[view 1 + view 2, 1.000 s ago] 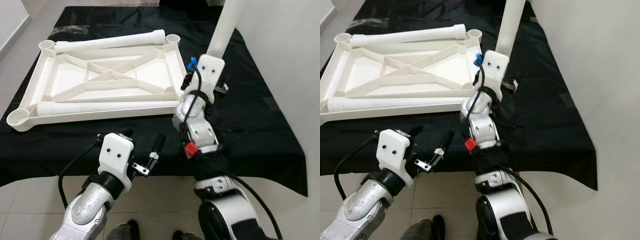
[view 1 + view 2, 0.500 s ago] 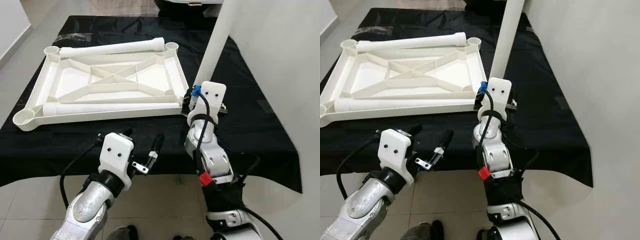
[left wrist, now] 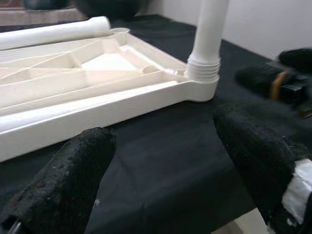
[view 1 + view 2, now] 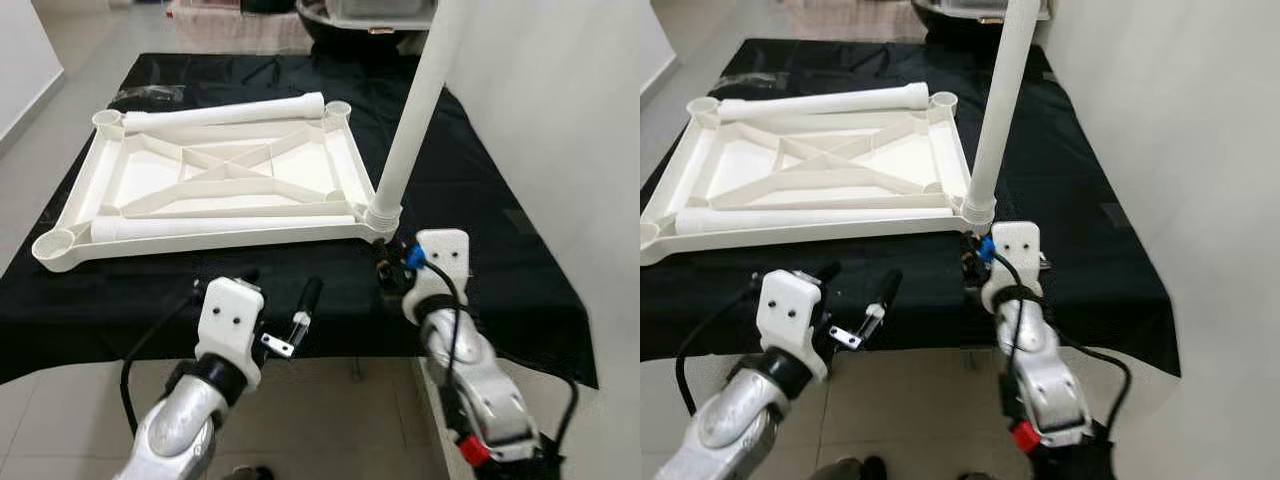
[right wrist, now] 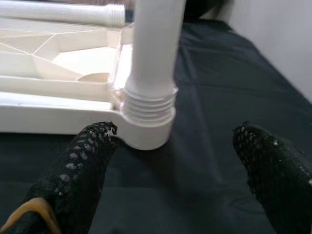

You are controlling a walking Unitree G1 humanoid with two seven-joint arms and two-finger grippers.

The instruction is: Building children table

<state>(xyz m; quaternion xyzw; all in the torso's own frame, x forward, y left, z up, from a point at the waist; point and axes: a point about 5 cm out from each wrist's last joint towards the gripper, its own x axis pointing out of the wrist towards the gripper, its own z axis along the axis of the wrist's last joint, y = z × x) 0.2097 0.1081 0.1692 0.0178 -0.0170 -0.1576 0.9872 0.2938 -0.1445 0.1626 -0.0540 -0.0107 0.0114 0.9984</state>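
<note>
- The upturned tabletop (image 4: 215,190) lies on the black cloth (image 4: 480,200) so its corner sockets face up; one leg (image 4: 412,120) stands threaded in the near right socket
- Two more legs (image 4: 225,110) lie across it, waiting
- The right gripper (image 5: 170,161) hangs wide, holding nothing, just before that leg's base; the left gripper (image 4: 275,290) is wide too, near the table edge

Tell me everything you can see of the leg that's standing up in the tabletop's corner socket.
The upright leg is a long, smooth white tube, plastic by the look of it, with a ribbed threaded collar at its foot. It stands seated in the near right corner socket of the upturned white tabletop, leaning slightly, its top running out of frame. The right gripper sits just before its base, fingers open on either side and not touching it. Only the socket touches it.
</note>
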